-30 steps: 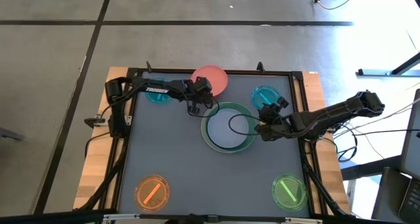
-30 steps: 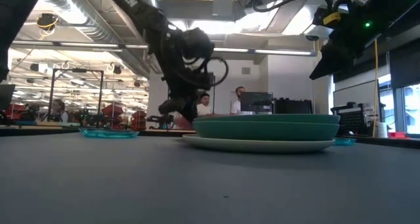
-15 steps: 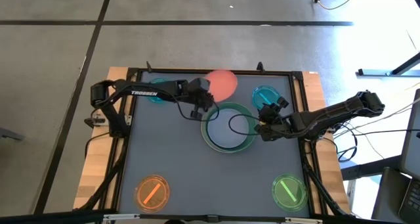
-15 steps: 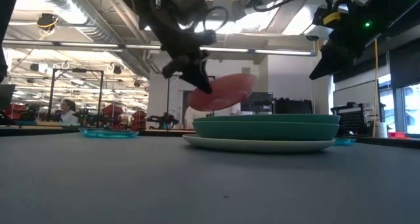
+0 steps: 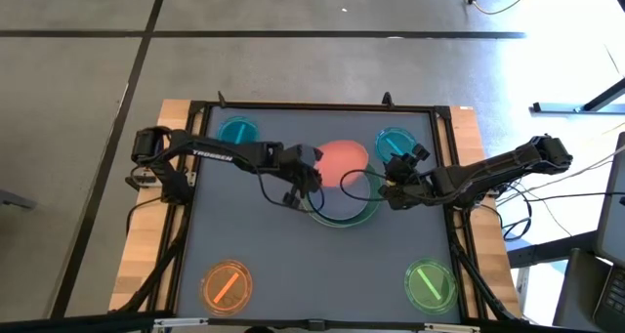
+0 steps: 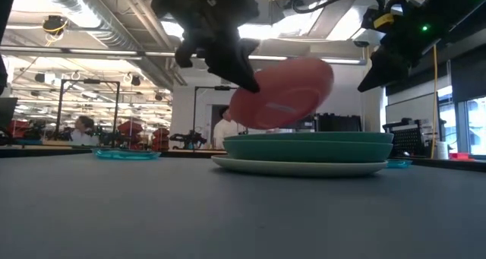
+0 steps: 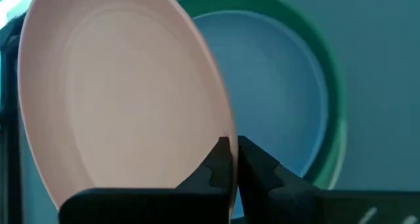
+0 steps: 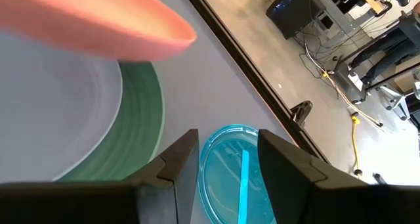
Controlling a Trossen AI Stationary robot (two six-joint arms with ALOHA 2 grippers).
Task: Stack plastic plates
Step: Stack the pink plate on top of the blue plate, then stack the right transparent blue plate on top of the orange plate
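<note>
My left gripper [image 5: 311, 180] has its fingers pinched tight on the rim of the pink plate [image 5: 342, 163], and I have that plate lifted off the table and tilted, hanging over the stack in the middle. In the left wrist view the fingers [image 7: 222, 159] clamp the plate's edge with the stack showing beyond it. That stack has the grey-blue plate [image 7: 282, 92] lying inside the green plate [image 5: 344, 217], and from the low view I can see the green plate sits on the cream-white plate [image 6: 300, 166]. My right gripper [image 5: 393, 188] hangs at the stack's right edge, fingers apart and holding nothing; past them lies a translucent teal plate [image 8: 237, 173] flat on the table [image 5: 264, 255], near the back right. A second teal plate [image 5: 237, 132] lies at the back left. The orange plate [image 5: 227, 284] is in the front left corner and the lime green plate [image 5: 429, 282] in the front right, both well apart from the stack.
</note>
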